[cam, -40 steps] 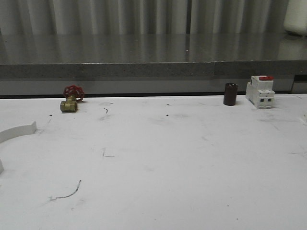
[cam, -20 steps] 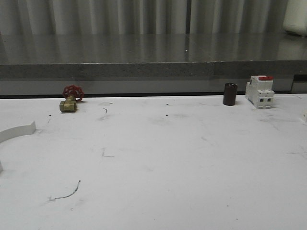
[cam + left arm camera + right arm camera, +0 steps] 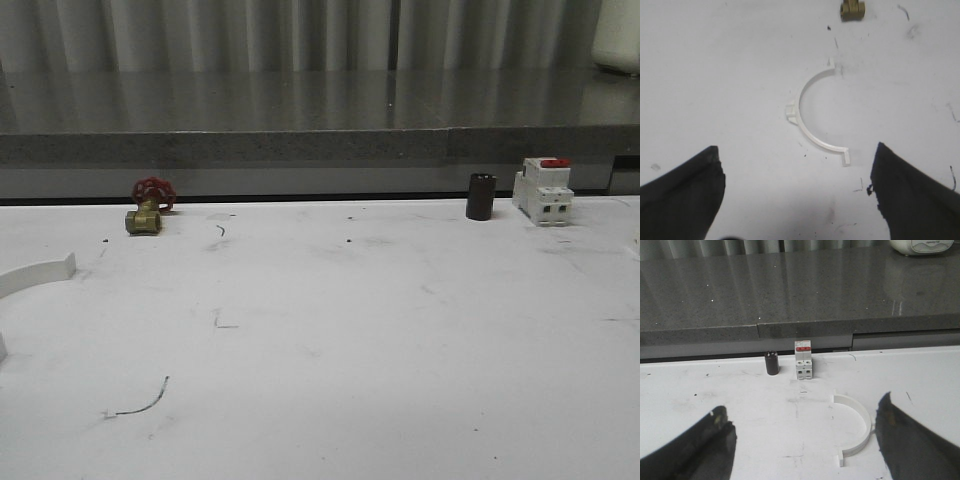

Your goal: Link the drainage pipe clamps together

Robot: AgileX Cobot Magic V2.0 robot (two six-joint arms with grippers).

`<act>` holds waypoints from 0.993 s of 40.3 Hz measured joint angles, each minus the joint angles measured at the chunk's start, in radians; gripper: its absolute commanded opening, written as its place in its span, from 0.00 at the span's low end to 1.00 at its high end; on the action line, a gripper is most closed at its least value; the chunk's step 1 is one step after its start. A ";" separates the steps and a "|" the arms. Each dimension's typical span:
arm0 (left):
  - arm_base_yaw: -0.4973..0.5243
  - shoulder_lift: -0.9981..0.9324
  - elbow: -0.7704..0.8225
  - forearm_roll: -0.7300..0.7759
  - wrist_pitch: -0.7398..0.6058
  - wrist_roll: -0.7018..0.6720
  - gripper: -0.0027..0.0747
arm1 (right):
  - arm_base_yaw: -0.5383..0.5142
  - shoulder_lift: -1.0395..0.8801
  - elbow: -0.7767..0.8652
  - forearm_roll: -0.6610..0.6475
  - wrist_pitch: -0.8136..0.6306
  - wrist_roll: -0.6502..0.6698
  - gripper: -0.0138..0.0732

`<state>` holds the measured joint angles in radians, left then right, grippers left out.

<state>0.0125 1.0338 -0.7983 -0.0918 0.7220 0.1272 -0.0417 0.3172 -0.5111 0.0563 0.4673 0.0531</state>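
While both grippers are held spread and empty, the left gripper (image 3: pixel 797 192) is seen above one white clamp half (image 3: pixel 812 117), nearer than the brass valve (image 3: pixel 852 10); the right gripper (image 3: pixel 805 440) faces the other clamp half (image 3: pixel 856 429), nearer than the circuit breaker (image 3: pixel 803 359).

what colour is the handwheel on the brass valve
Red, on the small brass valve; clearest in the front view.
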 measured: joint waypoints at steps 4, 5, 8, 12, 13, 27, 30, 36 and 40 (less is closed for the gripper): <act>0.000 0.129 -0.080 0.000 0.053 -0.027 0.76 | 0.000 0.000 0.000 0.000 0.000 0.000 0.84; 0.000 0.168 -0.096 0.000 0.067 -0.029 0.76 | 0.000 0.000 0.000 0.000 0.000 0.000 0.84; 0.002 0.265 -0.151 0.000 0.093 -0.036 0.76 | 0.000 0.000 0.000 0.000 0.000 0.000 0.84; 0.002 0.421 -0.222 0.002 0.100 -0.038 0.76 | 0.000 0.000 0.000 0.000 0.000 0.000 0.84; 0.002 0.446 -0.234 0.002 0.100 -0.038 0.76 | 0.000 0.000 0.000 0.000 0.000 0.000 0.84; 0.002 0.761 -0.362 0.002 0.076 -0.038 0.76 | 0.000 0.000 0.000 0.000 0.000 0.000 0.84; 0.002 0.804 -0.378 0.002 0.068 -0.038 0.76 | 0.000 0.000 0.000 0.000 0.000 0.000 0.84; 0.002 0.872 -0.400 0.002 0.056 -0.038 0.76 | 0.000 0.000 0.000 0.000 0.000 0.000 0.84; 0.002 0.893 -0.406 0.006 0.051 -0.038 0.76 | 0.000 0.000 0.000 0.000 0.000 0.000 0.84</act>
<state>0.0147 1.9271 -1.2039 -0.0863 0.7731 0.0892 -0.0417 0.3172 -0.5111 0.0563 0.4678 0.0531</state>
